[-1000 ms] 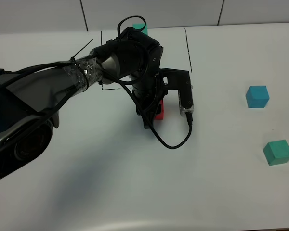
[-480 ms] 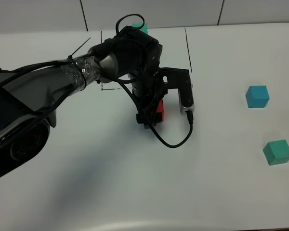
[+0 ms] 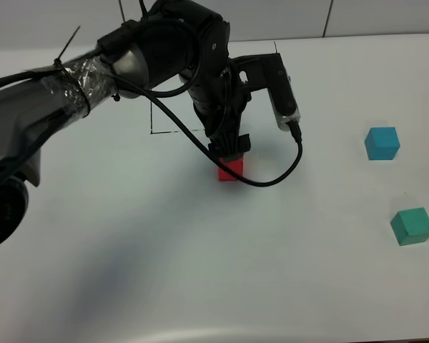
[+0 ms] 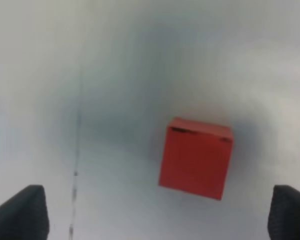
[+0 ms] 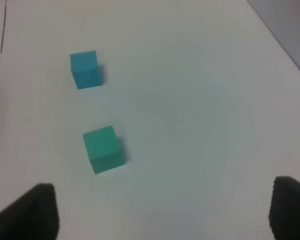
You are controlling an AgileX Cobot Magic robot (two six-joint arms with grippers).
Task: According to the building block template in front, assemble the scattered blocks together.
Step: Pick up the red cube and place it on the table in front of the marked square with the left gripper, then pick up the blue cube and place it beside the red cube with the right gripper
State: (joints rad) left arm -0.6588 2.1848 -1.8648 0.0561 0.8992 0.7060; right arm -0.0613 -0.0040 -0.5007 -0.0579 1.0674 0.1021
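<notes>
Exterior high view: diffuse overhead light renders the white table [image 3: 329,300] evenly bright. The left arm [image 3: 150,50] casts a broad, soft grey shadow over the near-left surface, with a denser patch beside the red cube [image 3: 230,170]. Left wrist view: dim, low-contrast and soft, with a grey shadow surrounding the red cube. The left gripper [image 4: 157,220] appears only as two dark, unfocused fingertips [image 4: 25,215]. Right wrist view: slightly hazy, the blue cube [image 5: 85,69] and teal-green cube [image 5: 103,149] each throwing a short, faint shadow.
</notes>
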